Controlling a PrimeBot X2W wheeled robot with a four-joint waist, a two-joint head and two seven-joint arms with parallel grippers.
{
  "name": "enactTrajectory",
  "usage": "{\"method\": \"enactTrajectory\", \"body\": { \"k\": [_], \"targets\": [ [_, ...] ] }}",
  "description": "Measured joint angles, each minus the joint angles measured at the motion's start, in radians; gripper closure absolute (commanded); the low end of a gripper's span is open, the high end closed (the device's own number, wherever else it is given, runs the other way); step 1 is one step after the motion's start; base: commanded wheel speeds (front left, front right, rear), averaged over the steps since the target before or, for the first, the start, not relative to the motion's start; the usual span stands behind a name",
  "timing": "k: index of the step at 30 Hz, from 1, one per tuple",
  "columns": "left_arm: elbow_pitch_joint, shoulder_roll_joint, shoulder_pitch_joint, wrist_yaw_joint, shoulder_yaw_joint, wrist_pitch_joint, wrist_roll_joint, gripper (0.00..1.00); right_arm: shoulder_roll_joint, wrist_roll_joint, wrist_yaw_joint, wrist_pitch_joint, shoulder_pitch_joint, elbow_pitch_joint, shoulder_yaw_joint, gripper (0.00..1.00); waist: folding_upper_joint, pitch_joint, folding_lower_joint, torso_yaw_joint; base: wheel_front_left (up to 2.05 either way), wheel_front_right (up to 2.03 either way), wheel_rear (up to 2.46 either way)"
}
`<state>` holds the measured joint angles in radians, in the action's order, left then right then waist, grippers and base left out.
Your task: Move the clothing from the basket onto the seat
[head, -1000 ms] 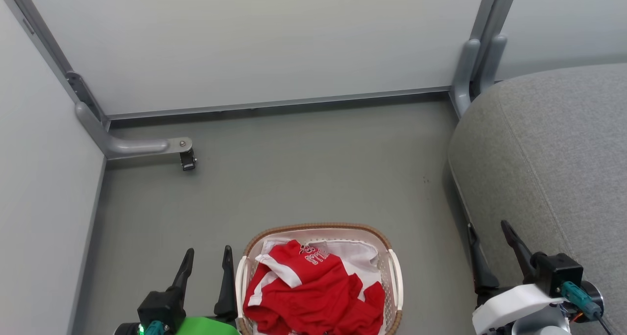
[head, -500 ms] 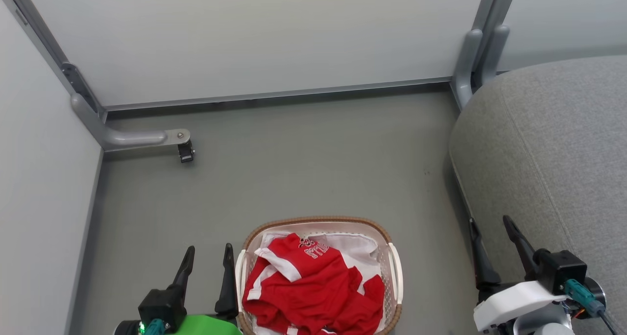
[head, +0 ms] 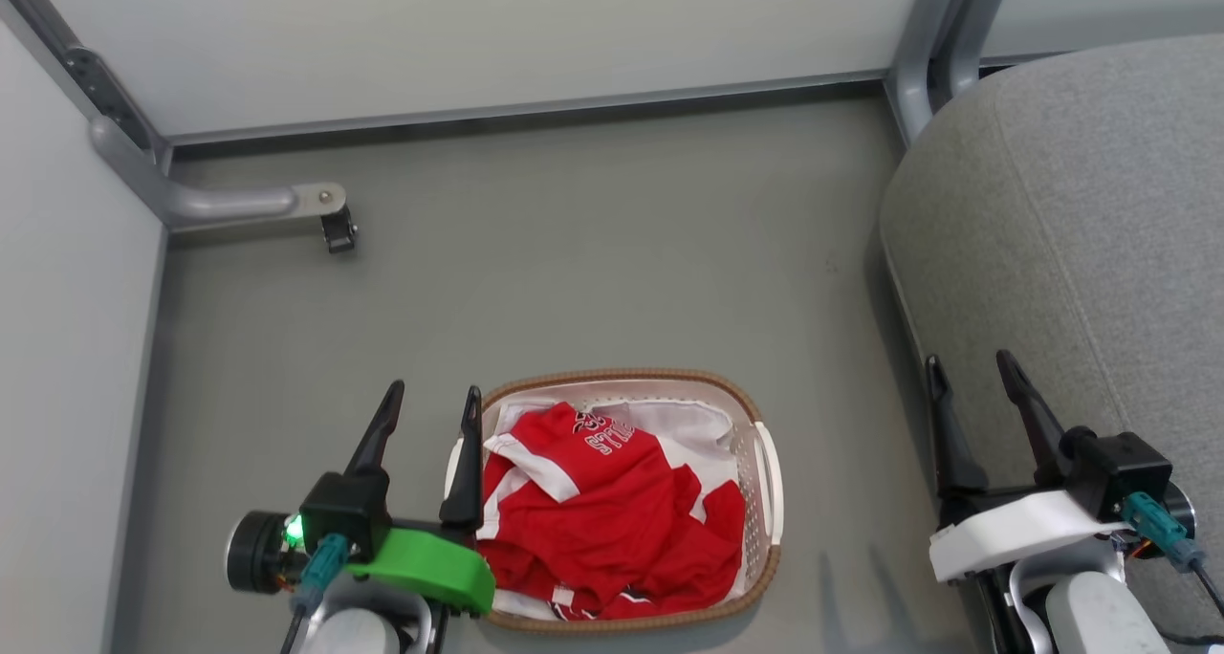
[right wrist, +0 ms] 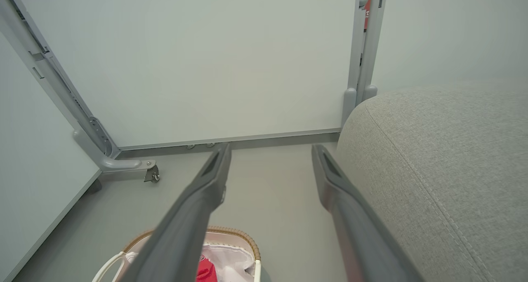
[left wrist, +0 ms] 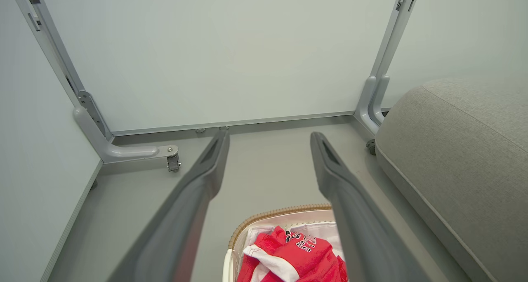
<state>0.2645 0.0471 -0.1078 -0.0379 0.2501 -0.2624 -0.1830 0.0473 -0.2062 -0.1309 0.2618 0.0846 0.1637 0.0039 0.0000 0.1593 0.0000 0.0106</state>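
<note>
**Left gripper** [head: 435, 386]: sits at the left side of the basket [head: 622, 375], fingers pointing away from the robot. The jaws stand wide apart and hold nothing. In the head view the inner finger overlaps the basket's left rim; whether they touch cannot be determined.

**Right gripper** [head: 968, 358]: sits well to the right of the basket, at the near edge of the seat [head: 1071, 205]. The jaws stand wide apart and hold nothing.

**Basket:** stands upright on the grey floor [head: 574, 272], between the two grippers and nearer the left one. The clothing [head: 612, 511] lies bunched inside it and covers most of the interior. One piece shows dark, white-edged lettering toward the far end. All visible clothing lies within the rim. A white cloth liner [head: 703, 425] is exposed at the far right of the interior.

**Seat:** lies to the right of the basket and apart from it, with bare floor between. A stitched seam runs along its top.

**Beyond the basket:**
- To the far left, a grey metal foot [head: 239, 200] carries a small black caster [head: 337, 231].
- Farther back, pale panels [head: 478, 32] meet the floor.
- To the far right, a grey upright post [head: 942, 32] stands just behind the seat.
</note>
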Motion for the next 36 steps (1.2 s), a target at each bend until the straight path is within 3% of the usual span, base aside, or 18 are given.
{"method": "enactTrajectory", "body": {
  "k": [9, 19, 27, 36],
  "targets": [
    [0.119, 0.0, -0.195, -0.038, 0.013, -0.002, 0.057, 0.0, 0.0, 0.001, 0.0, 0.0, 0.101, -0.051, -0.011, 0.0, 0.0, 0.144, 0.0, -0.019, 0.0, 0.0, 0.0],
    [0.411, 0.014, -0.39, -0.075, 0.083, -0.002, 0.097, 0.0, 0.001, -0.006, 0.0, 0.0, 0.195, -0.086, -0.026, 0.0, 0.0, 0.322, 0.0001, -0.058, 0.0, 0.0, 0.0],
    [0.642, 0.032, -0.51, -0.084, 0.145, 0.006, 0.133, 0.0, 0.001, -0.039, 0.0, 0.0, 0.243, -0.096, -0.015, 0.0, 0.0, 0.448, 0.0001, -0.099, 0.0, 0.0, 0.0],
    [0.802, 0.055, -0.616, -0.068, 0.179, 0.026, 0.162, 0.0, 0.002, -0.081, 0.0, 0.0, 0.297, -0.108, -0.015, 0.0, 0.0, 0.553, 0.0001, -0.159, 0.0, 0.0, 0.0]
  ]
}}
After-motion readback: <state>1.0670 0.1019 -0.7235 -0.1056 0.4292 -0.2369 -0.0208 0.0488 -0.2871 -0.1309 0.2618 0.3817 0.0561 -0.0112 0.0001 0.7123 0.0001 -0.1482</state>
